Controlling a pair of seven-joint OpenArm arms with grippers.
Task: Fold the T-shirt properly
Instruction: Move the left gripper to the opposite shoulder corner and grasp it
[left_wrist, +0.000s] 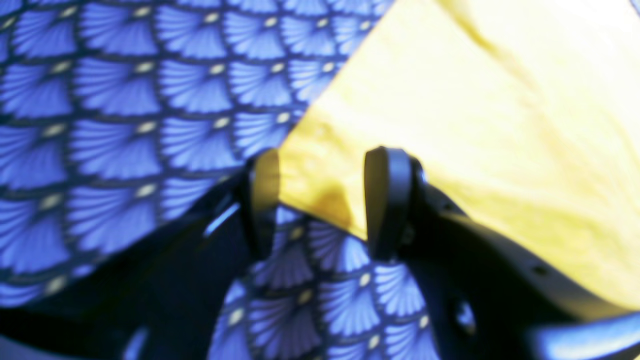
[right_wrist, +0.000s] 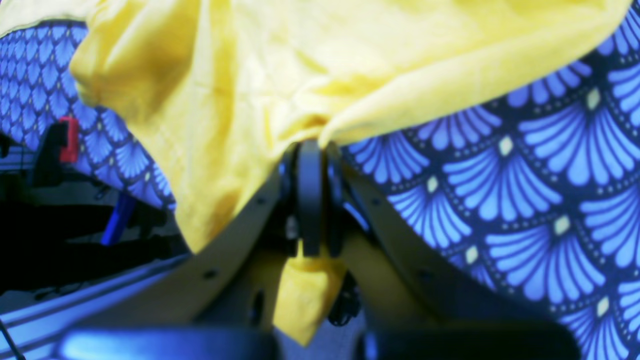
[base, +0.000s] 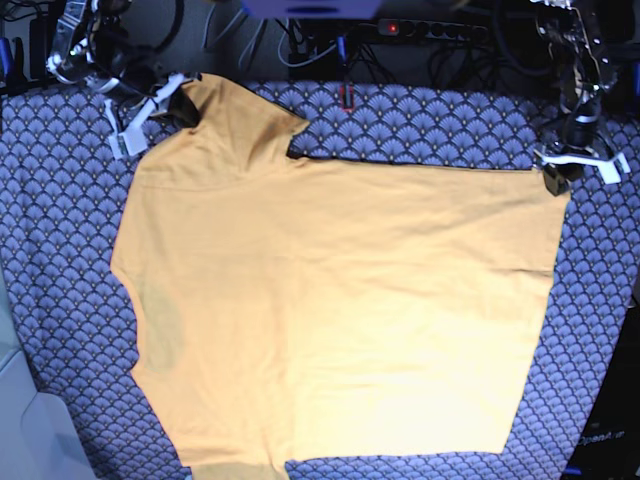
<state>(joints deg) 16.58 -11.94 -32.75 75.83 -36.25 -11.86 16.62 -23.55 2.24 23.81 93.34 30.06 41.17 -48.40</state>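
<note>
- The T-shirt lies spread out on the counter, on top of the blue patterned cloth. It covers most of the middle of it.
- The right gripper has its jaws pinched together on a bunched bit of the T-shirt. In the base view this is at the far left corner, by the sleeve.
- The left gripper has its jaws apart. A corner of the T-shirt sits between them, but they are not squeezing it.
- If the left jaws close too low, they might grab the blue patterned cloth too. Then the cloth would come up with the T-shirt and spoil the fold.
- If the left jaws close too far out, the thin corner might slip away, and only one side would lift.
- The right jaws hold only a small lump. A hard pull could tug it free, because the T-shirt is big and floppy.
- If one arm moves faster than the other, the T-shirt could twist, and the fold would come out crooked.
- The bottom edge runs out of the base view, so I cannot tell if it hangs off the counter.
</note>
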